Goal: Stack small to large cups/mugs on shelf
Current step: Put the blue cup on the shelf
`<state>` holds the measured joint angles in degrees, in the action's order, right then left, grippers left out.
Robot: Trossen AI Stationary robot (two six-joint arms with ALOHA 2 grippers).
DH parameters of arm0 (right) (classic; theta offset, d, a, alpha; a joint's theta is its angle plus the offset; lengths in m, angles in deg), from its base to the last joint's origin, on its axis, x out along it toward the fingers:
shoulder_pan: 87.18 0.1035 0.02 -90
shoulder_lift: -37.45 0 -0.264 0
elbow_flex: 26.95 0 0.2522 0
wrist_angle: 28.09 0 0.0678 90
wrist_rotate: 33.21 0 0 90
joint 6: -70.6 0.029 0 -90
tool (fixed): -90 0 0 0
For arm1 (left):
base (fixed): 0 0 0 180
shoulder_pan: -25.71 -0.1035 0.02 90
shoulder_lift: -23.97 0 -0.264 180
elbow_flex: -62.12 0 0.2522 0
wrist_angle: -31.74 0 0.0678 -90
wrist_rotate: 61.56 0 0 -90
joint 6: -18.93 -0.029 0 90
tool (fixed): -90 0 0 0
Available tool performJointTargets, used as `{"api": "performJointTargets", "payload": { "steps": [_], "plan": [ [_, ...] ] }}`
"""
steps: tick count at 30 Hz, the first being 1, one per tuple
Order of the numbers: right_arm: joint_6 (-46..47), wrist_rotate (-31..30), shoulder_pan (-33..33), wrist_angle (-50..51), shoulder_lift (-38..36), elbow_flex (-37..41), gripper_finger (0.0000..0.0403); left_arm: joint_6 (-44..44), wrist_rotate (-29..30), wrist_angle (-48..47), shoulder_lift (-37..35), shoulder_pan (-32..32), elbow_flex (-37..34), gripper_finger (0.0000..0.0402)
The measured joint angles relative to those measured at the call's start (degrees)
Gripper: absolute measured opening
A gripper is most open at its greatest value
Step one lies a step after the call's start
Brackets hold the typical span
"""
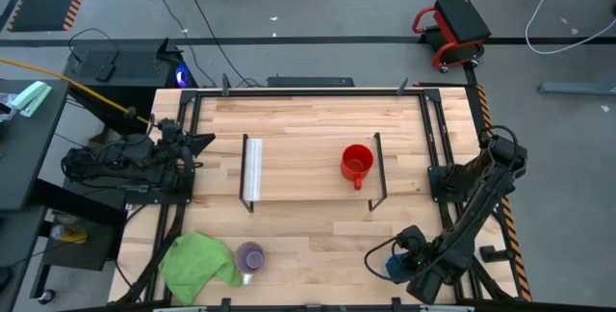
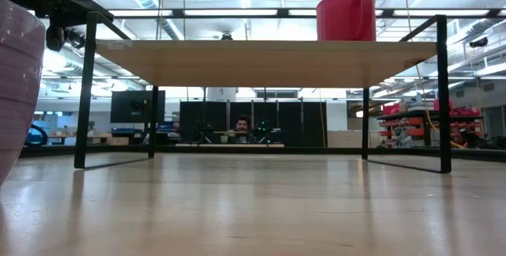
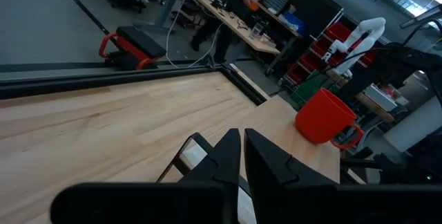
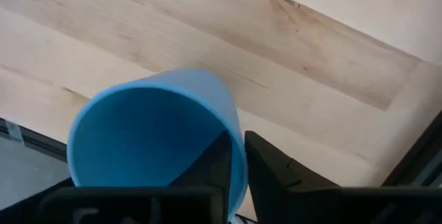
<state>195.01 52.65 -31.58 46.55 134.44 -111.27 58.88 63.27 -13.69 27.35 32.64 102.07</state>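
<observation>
A red mug [image 1: 357,163] stands upright on the shelf [image 1: 308,185], near its right end; it also shows in the low view [image 2: 346,15] and the left wrist view [image 3: 323,117]. A pale purple mug [image 1: 250,256] stands on the table by the near edge. My right gripper [image 1: 404,254], at the table's near right, is shut on a blue cup [image 4: 155,137]. My left gripper [image 3: 242,151] is shut and empty, hovering at the table's left, left of the shelf's white strip [image 1: 253,170]. My right gripper holds the blue cup by its rim wall [image 4: 238,165], one finger [image 4: 217,162] inside the cup and one [image 4: 269,162] outside. The fingers come from above, pointing down into the open mouth. Whether the cup's base rests on the table I cannot tell.
A green cloth [image 1: 197,262] lies against the purple mug's left side at the near left. The shelf's black end frames [image 1: 380,172] stand up from the table. Bare tabletop [image 1: 318,240] lies between the shelf and the near edge.
</observation>
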Motion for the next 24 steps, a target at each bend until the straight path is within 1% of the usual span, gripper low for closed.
{"api": "performJointTargets", "payload": {
  "steps": [5, 10, 14, 18, 24],
  "plan": [
    [-2.8, 1.3, -1.7, -0.1, 0.0, 0.0, 0.0011, 0.0, 0.0, 0.0, 0.0, 0.0, 0.0, 0.0031],
    [-7.3, 2.3, -3.7, -0.1, 0.0, -1.0, 0.0010, 0.0, 0.0, 0.0, 0.0, 0.0, 0.0, 0.0023],
    [-13.3, 3.4, -6.4, 0.1, 0.0, -3.4, 0.0007, 0.0, 0.0, 0.0, 0.0, 0.0, 0.0, 0.0019],
    [-20.0, 5.2, -9.9, 1.9, 0.1, -7.5, 0.0006, 0.0, 0.0, 0.0, 0.0, 0.0, 0.0, 0.0021],
    [-32.2, 5.7, -15.9, 11.7, 0.1, -18.0, 0.0004, 0.0, 0.0, 0.0, 0.0, 0.0, 0.0, 0.0023]
  ]
}}
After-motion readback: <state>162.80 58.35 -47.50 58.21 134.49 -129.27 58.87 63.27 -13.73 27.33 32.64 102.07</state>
